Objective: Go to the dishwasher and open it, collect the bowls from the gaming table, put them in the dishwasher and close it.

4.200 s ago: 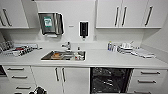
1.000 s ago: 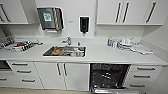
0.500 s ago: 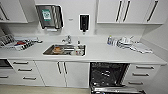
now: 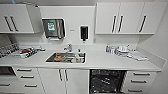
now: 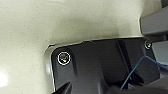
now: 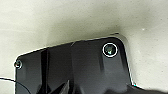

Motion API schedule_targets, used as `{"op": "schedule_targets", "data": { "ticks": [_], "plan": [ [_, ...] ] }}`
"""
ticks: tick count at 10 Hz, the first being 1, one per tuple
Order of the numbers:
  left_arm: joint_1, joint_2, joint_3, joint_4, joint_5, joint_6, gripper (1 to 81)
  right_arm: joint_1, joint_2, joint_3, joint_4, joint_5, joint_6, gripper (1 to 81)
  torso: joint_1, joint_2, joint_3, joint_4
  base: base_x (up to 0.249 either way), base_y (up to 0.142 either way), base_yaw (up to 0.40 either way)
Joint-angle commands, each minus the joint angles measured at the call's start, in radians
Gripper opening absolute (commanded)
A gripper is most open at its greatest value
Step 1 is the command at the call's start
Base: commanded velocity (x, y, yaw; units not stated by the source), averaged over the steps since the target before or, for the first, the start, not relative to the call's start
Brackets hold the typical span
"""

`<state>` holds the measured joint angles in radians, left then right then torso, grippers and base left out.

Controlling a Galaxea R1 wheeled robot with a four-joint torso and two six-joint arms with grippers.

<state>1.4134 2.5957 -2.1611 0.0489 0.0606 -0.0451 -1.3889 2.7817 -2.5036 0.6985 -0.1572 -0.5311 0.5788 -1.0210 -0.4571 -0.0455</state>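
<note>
White kitchen front across the head view, seen from high up. Dishwasher [image 4: 107, 81] at lower right of centre, under the table [image 4: 105, 61], showing a dark inside with pale glints of racking; steel front and handle not made out. White drawers [image 4: 141, 81] just right of it, white cabinet doors [image 4: 63, 80] just left, under the sink [image 4: 66, 57]. Sink set into the table at middle left, holding a few items too blurred to name; tap [image 4: 68, 47] behind it. Dish rack [image 4: 8, 50] at far left on the table, with something red [image 4: 25, 51] beside it. Cluster of pale dishes and bottles [image 4: 120, 49] at right on the table. Steel towel dispenser [image 4: 53, 28] on the wall at upper left of centre, dark soap dispenser [image 4: 84, 33] to its right. Wall cupboards [image 4: 122, 18] at upper right, more at upper left.

Pale speckled floor [image 5: 37, 30] in the left wrist view and the right wrist view, behind dark robot plating. Left pincer and right pincer: opening cannot be told, nor any hold.
</note>
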Motion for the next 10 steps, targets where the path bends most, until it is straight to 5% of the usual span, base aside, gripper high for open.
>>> {"op": "schedule_targets", "data": {
  "ticks": [1, 2, 5, 9, 10],
  "plan": [
    [-0.029, 0.063, -0.095, 0.003, 0.051, 0.010, 81.1, 0.060, -0.014, -0.009, 0.004, -0.074, -0.004, 81.1, -0.061, 0.095, 0.085, 0.000, 0.000, 0.000, 0.000],
    [-0.023, 0.089, -0.131, 0.003, 0.051, 0.010, 81.1, 0.058, -0.014, -0.009, 0.004, -0.074, -0.004, 81.1, -0.084, 0.129, 0.028, 0.000, 0.000, 0.000, 0.000],
    [-0.004, 0.182, -0.238, 0.003, 0.051, 0.027, 81.1, 0.058, -0.011, -0.009, 0.004, -0.074, -0.004, 81.1, -0.140, 0.217, 0.072, 0.000, 0.000, 0.000, 0.000],
    [0.008, 0.278, -0.370, 0.022, 0.045, 0.027, 81.1, 0.046, 0.025, -0.055, 0.001, -0.050, -0.007, 81.1, -0.225, 0.348, 0.076, 0.000, 0.000, 0.000, 0.000],
    [0.009, 0.288, -0.385, 0.022, 0.045, 0.027, 81.1, 0.043, 0.035, -0.069, 0.001, -0.050, -0.007, 81.1, -0.253, 0.390, 0.113, 0.000, 0.000, 0.000, 0.000]
  ]
}}
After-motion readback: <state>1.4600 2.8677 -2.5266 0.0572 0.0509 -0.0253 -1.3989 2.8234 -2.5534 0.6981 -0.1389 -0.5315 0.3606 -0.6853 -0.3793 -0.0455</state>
